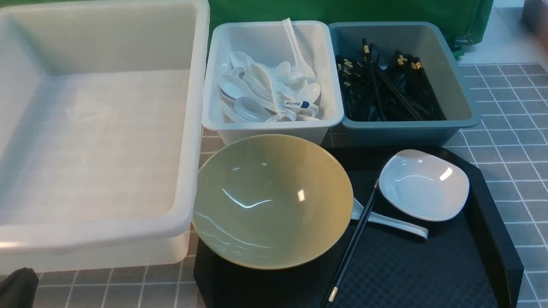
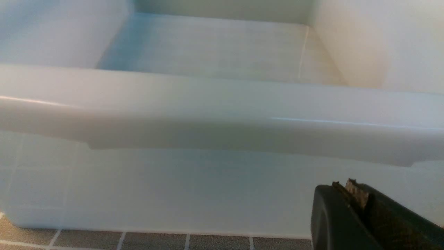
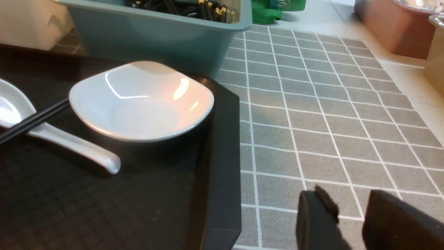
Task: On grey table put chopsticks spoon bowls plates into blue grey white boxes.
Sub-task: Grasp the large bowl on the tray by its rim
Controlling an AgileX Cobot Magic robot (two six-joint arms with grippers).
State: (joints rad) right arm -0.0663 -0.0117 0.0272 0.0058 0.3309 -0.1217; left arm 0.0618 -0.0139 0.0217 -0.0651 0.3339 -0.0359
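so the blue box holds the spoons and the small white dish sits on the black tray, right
Not quite. In the front view the blue box holds black chopsticks; the spoons are in the smaller white box beside it. The small white dish does sit on the black tray.

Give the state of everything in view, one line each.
large white box, empty
small white box, holding spoons
blue-grey box, holding chopsticks
green bowl, upright, empty, on black tray
white plate, upright, empty, on tray
loose spoon, lying on tray
loose chopsticks, lying across spoon handle
left hand, shut
right hand, open, empty
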